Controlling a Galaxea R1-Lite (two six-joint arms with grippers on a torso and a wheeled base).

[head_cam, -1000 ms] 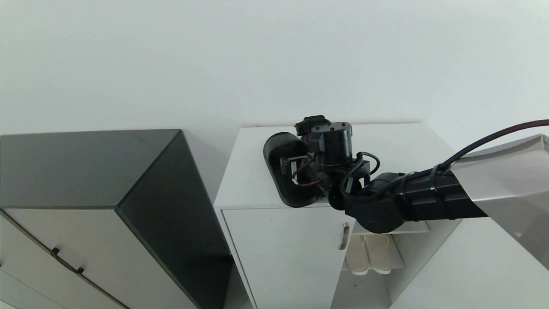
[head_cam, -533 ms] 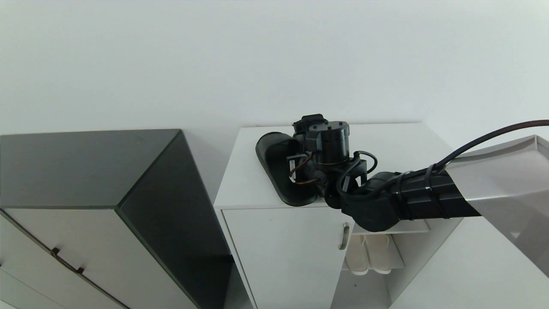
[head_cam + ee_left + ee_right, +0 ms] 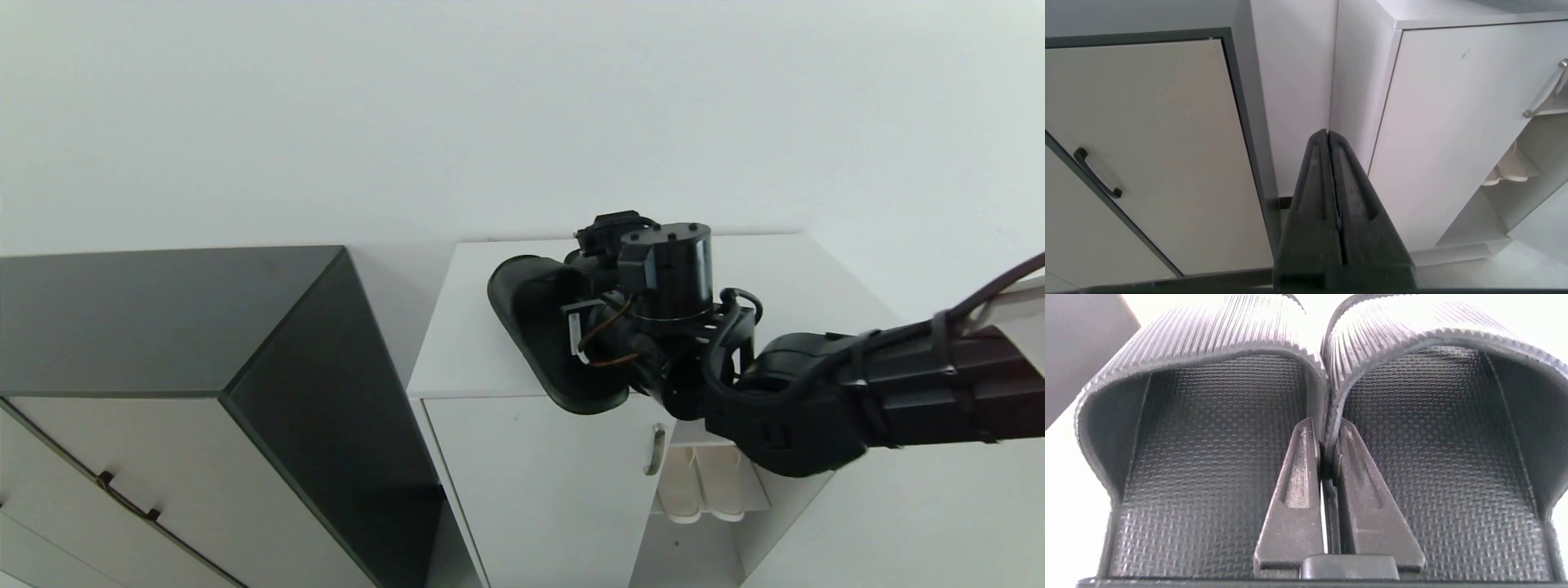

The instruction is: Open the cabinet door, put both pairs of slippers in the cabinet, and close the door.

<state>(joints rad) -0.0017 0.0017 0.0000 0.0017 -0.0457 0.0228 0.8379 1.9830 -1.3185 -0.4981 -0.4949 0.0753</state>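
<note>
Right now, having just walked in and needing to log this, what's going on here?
The right gripper is shut on the pair of black slippers, pinching their adjoining inner walls, over the white cabinet top. The white slippers sit on a shelf in its open side. The left gripper is shut and empty, low before the cabinets.

The head camera looks down on the white cabinet (image 3: 465,343) and its door (image 3: 539,482), which the left wrist camera faces from low down, while the right wrist camera sits hard against the black slippers (image 3: 1208,482).
</note>
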